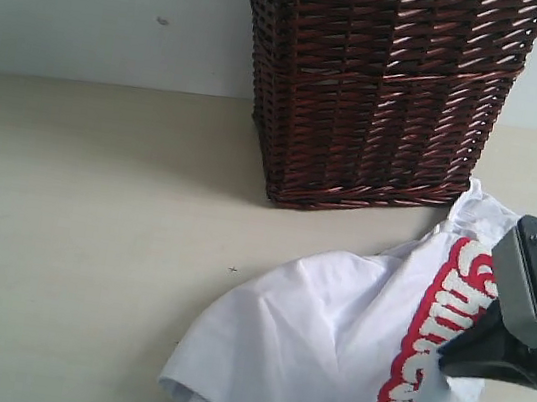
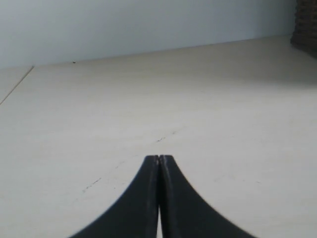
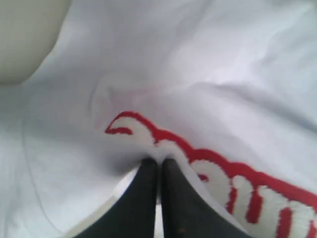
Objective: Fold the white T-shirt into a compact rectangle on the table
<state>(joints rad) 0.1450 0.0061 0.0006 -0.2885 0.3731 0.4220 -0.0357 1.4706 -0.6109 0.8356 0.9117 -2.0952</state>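
There is one white T-shirt (image 1: pixel 328 341), one dark brown wicker basket (image 1: pixel 377 86), one pale beige surface (image 1: pixel 72 232) and two sets of fingers, one per arm. The shirt carries one line of fuzzy white lettering (image 1: pixel 425 336) outlined in red.

The left fingers (image 2: pixel 155 164) are pressed together along their whole length, with only a hairline seam between them. Nothing is held in them. Ahead of and below their tips is bare surface with a few faint dark specks. The tips do not touch it. A corner of the basket shows far beyond them and off to one side, and a pale wall (image 2: pixel 148 25) rises where the surface ends. No cloth lies near these fingers.

The right fingers (image 3: pixel 151 168) are also together, tip against tip. Their tips sit in a small pucker of the T-shirt, right at the red edge of the lettering, so the thin cloth is nipped between them. The exterior view shows the same fingers (image 1: pixel 459 357) coming down onto the shirt, beside the lettering.

The T-shirt lies crumpled and unfolded on the surface, under and all around the right fingers. Its cloth spreads out from them in loose folds toward the left fingers' side, where a rumpled hem edge ends on the surface. The lettering runs past the right fingertips in a slanted line. The basket stands upright beyond the right fingers, near the far edge of the shirt.
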